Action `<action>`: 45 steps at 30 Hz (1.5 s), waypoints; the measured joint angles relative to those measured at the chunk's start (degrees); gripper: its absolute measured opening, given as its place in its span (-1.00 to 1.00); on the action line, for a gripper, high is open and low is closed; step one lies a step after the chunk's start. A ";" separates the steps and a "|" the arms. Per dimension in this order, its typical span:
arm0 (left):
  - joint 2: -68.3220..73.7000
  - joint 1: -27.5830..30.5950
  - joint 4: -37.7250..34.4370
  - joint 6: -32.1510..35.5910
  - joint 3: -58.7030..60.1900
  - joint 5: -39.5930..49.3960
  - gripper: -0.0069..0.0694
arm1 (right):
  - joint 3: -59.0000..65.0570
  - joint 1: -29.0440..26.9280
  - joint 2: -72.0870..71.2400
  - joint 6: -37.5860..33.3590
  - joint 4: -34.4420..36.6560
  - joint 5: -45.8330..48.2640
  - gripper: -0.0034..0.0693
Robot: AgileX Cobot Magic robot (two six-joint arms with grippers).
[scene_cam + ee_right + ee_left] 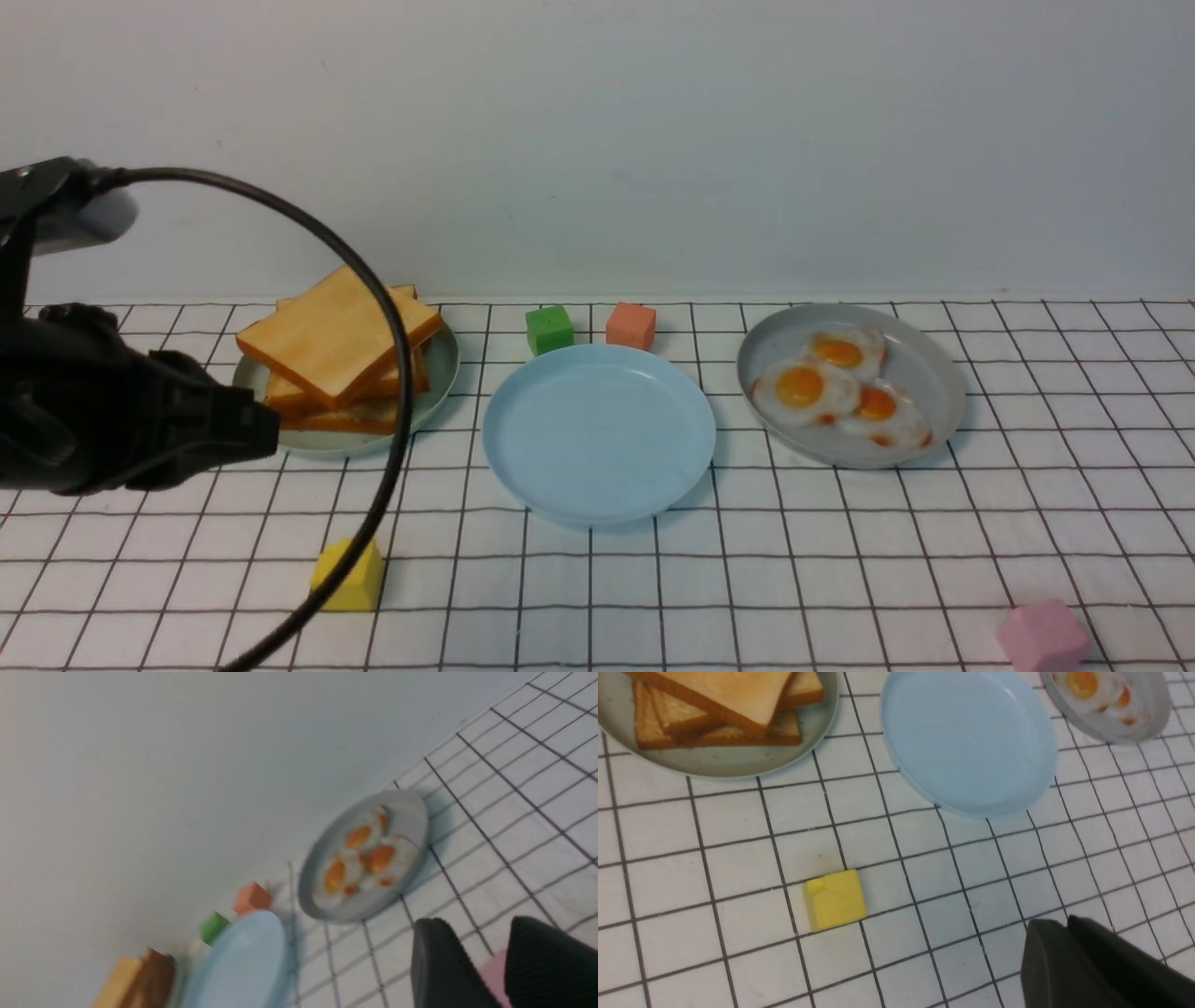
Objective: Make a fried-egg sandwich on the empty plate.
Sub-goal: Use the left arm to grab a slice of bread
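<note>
Where three plates (pixel 439 373) (pixel 597 429) (pixel 924 373) sit, three eggs (pixel 801 387) (pixel 837 352) (pixel 878 404) lie.

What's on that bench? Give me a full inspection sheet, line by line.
Surface: white cloth with a black grid.
Job's things: light blue plate empty; toast stack on grey-green plate; three fried eggs on grey plate; no sandwich built yet.
Clutter: green block and orange block behind the blue plate; yellow block and pink block nearer the front.
Tools: left tool shut, holding nothing; right tool open, holding nothing.
Cables: black cable arcs from the left arm across the toast in the front view.
Surroundings: plain pale wall; nothing else seen.
</note>
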 joint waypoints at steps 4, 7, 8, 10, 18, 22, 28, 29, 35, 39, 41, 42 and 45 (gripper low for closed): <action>3.48 -3.87 3.86 -0.32 -3.23 2.60 -0.85 | -3.03 1.54 0.20 -0.21 2.49 4.10 -0.30; 6.77 -10.01 10.13 -5.34 -6.44 3.40 -0.85 | -13.54 5.15 4.36 -5.69 1.65 14.55 -0.47; 8.77 -12.10 13.21 -8.11 -8.47 3.89 -0.85 | -19.00 6.49 7.74 -9.18 0.75 19.58 -0.57; 12.57 -13.96 18.41 -13.93 -12.12 4.77 -0.85 | -27.50 8.92 13.63 -14.55 -0.85 27.55 -0.74; 29.07 -14.63 37.12 -25.14 -26.40 5.68 -0.85 | -50.06 12.67 30.91 -27.54 -2.54 51.68 -0.92; 39.08 -14.08 40.71 -27.69 -36.05 5.61 -0.78 | -53.72 14.83 33.51 -29.53 -2.28 52.91 -0.89; 49.21 -11.66 40.66 -28.01 -44.75 5.33 -0.23 | -53.87 14.90 33.77 -29.80 -2.41 53.13 -0.88; 50.59 -11.33 41.00 -27.83 -45.57 5.27 -0.11 | -53.87 14.90 33.77 -29.80 -2.41 53.37 -0.88; 55.95 -10.96 41.98 -26.32 -46.81 1.90 0.25 | -53.87 14.90 33.77 -29.80 -2.41 53.61 -0.88; 59.05 -10.96 44.18 -25.68 -47.34 0.22 0.24 | -53.87 14.90 33.77 -29.80 -1.90 53.76 -0.87; 59.38 -10.96 44.40 -25.68 -47.55 0.22 0.18 | -53.87 14.90 33.77 -29.80 -1.20 53.76 -0.87; 59.66 -10.96 44.68 -25.68 -47.63 0.22 0.10 | -53.87 14.90 33.77 -29.80 -0.88 53.76 -0.87; 59.72 -10.96 45.49 -25.51 -47.72 0.34 -0.19 | -53.87 14.90 33.77 -29.80 -0.17 53.76 -0.87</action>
